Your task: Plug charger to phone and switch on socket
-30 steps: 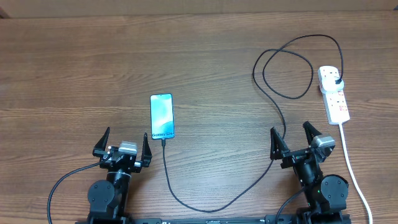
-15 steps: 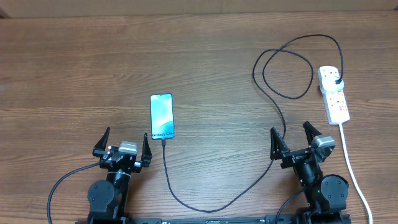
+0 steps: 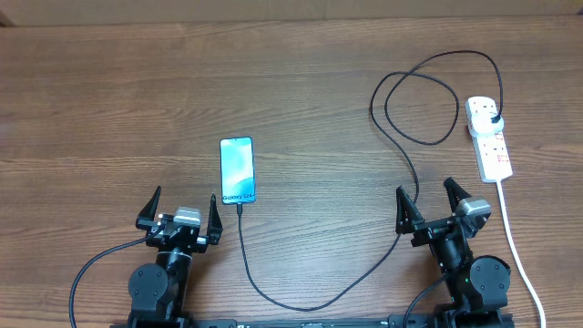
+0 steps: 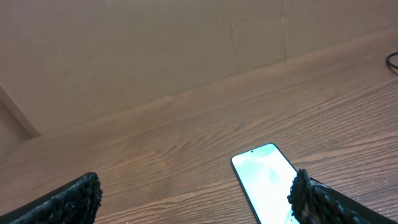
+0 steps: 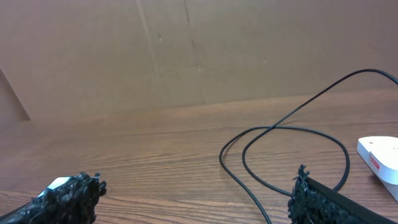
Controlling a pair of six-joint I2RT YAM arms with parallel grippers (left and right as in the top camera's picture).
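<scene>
The phone (image 3: pixel 237 170) lies flat on the wooden table with its light blue screen up, and it also shows in the left wrist view (image 4: pixel 264 180). The charger cable (image 3: pixel 401 155) runs from the phone's near end, loops across the table, and its black plug sits in the white socket strip (image 3: pixel 488 137) at the right. The cable also shows in the right wrist view (image 5: pixel 280 146), with the strip's end (image 5: pixel 379 155) at the right edge. My left gripper (image 3: pixel 182 208) is open and empty just near-left of the phone. My right gripper (image 3: pixel 428 200) is open and empty, near-left of the strip.
The strip's thick white cord (image 3: pixel 515 246) runs down the right side past my right arm. A brown cardboard wall (image 4: pixel 155 43) stands along the table's far edge.
</scene>
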